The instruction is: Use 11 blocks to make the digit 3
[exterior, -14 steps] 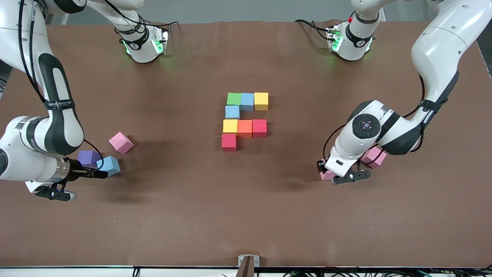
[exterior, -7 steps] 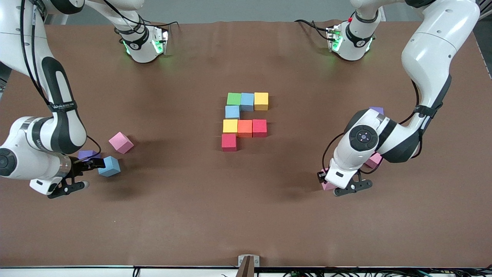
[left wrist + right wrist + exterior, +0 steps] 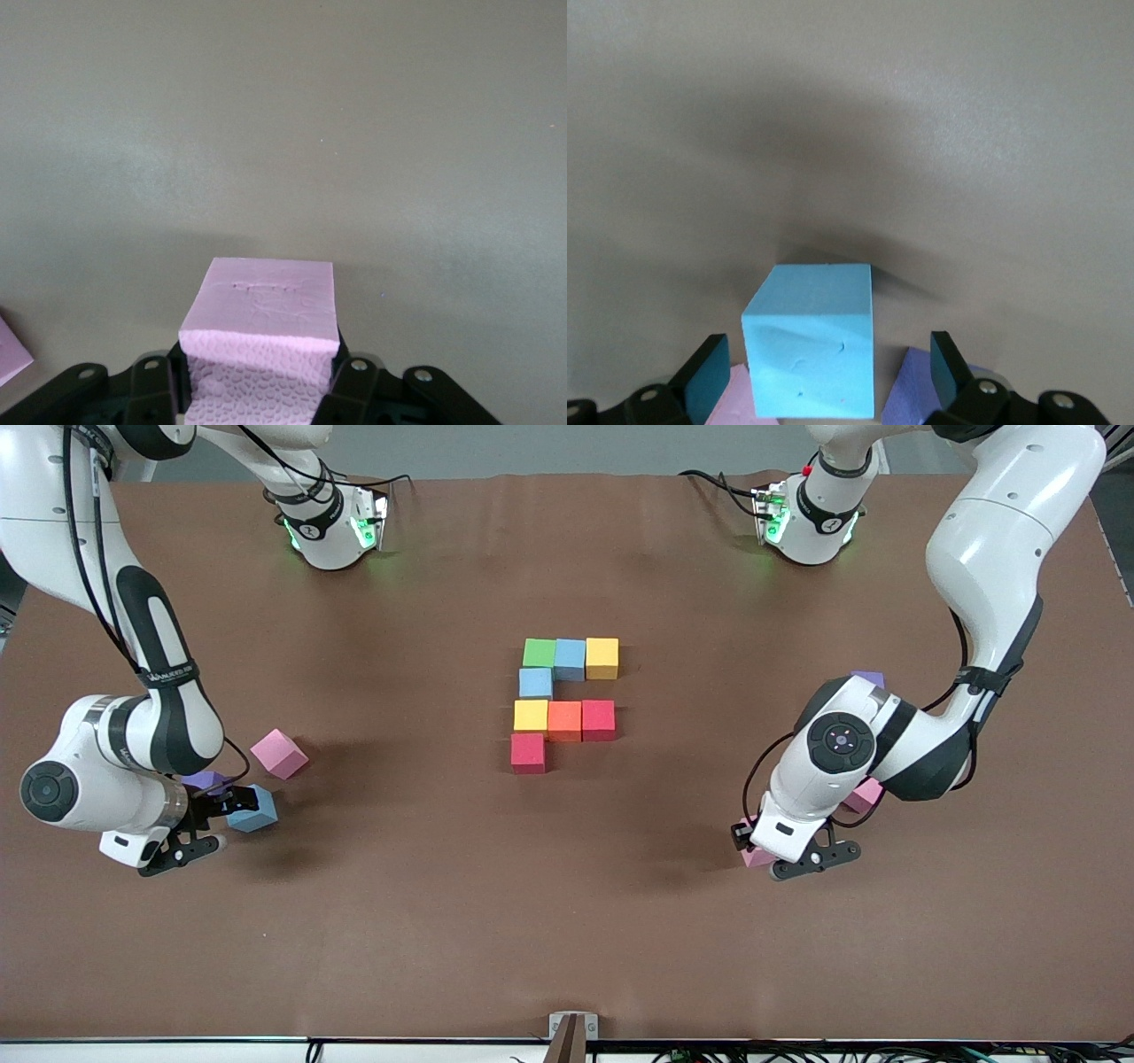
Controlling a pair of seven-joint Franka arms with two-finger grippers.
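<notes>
Gripping a pink block, left claw (right claw open).

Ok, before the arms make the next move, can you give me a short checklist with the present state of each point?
1. Left pincer shut on the pink block: ok.
2. Right pincer open around the light blue block: ok.
3. Right pincer's fingers apart from that block: ok.
4. Eight blocks already placed square and touching: ok.
5. Held pink block lifted off the table: cannot tell.
6. Digit complete: not ok.
</notes>
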